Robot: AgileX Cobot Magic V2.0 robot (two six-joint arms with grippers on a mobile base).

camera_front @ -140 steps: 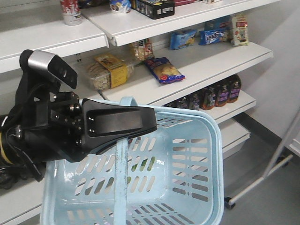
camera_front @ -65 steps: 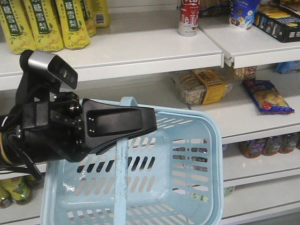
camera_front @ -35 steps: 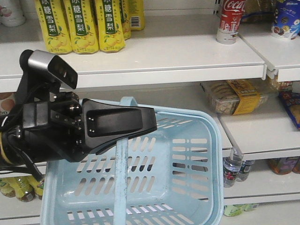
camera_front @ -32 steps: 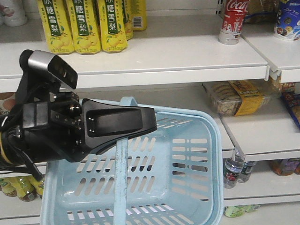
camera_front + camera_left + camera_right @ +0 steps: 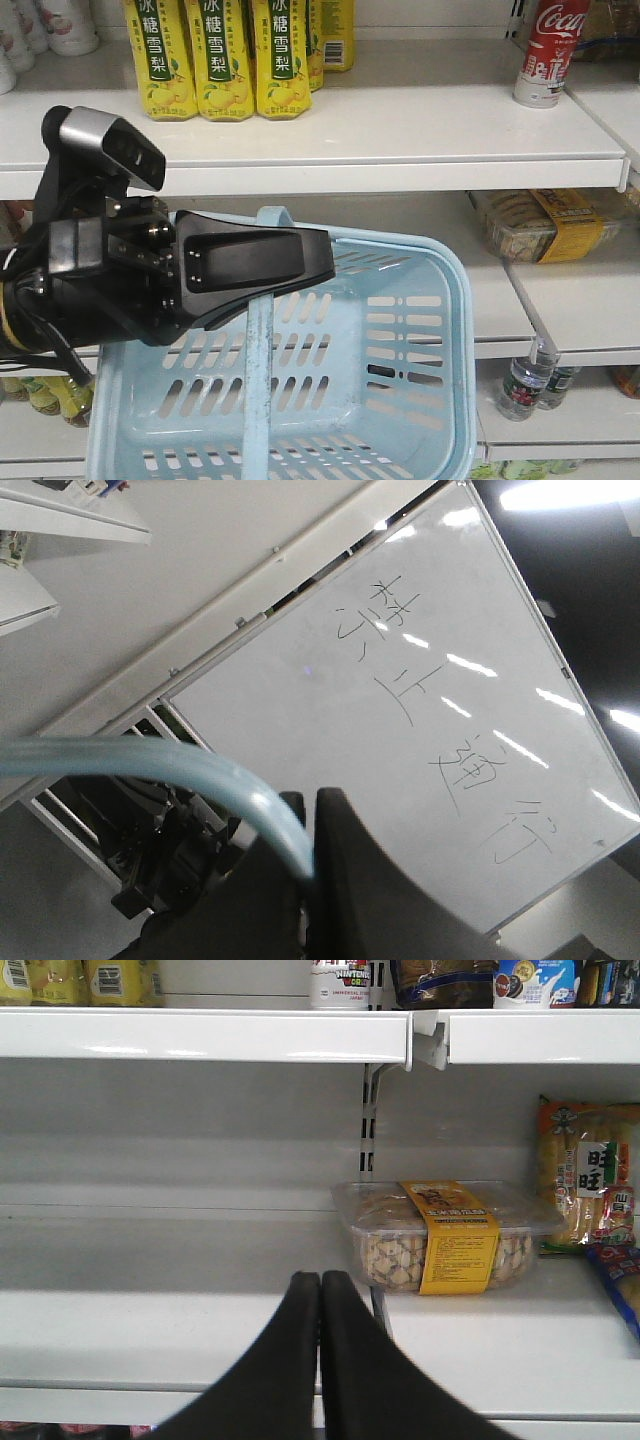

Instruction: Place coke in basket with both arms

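- Pinching the flat blue handle (image 5: 258, 340) of the pale blue basket (image 5: 455, 310) with the left gripper (image 5: 295, 265), right in front of the white shelves (image 5: 400, 150).
- Showing that grip from the left wrist too: black fingers (image 5: 345, 880) squeezing tight on the curved handle, with a whiteboard (image 5: 400, 730) bearing handwritten characters behind.
- Pressing the right gripper (image 5: 320, 1285) completely together, tip against tip, clasping nothing.
- Pointing the right gripper toward a lower shelf board, with a clear tray of biscuits (image 5: 440, 1235) wrapped in a yellow band lying beyond the tips and slightly to the right.
- Leaving the coke (image 5: 545, 50) standing upright on the top shelf at the far right of the front view, above the basket, well apart from it and touching neither gripper.
- Cutting off the top of the coke at the upper frame edge, with only the red body, white script and pale base showing.
- Lining up yellow-labelled pear drink bottles (image 5: 240, 55) on that same board, well to the left of the coke.
- Resting small water bottles (image 5: 525, 375) on a lower shelf, just beside the basket's right rim in the front view.
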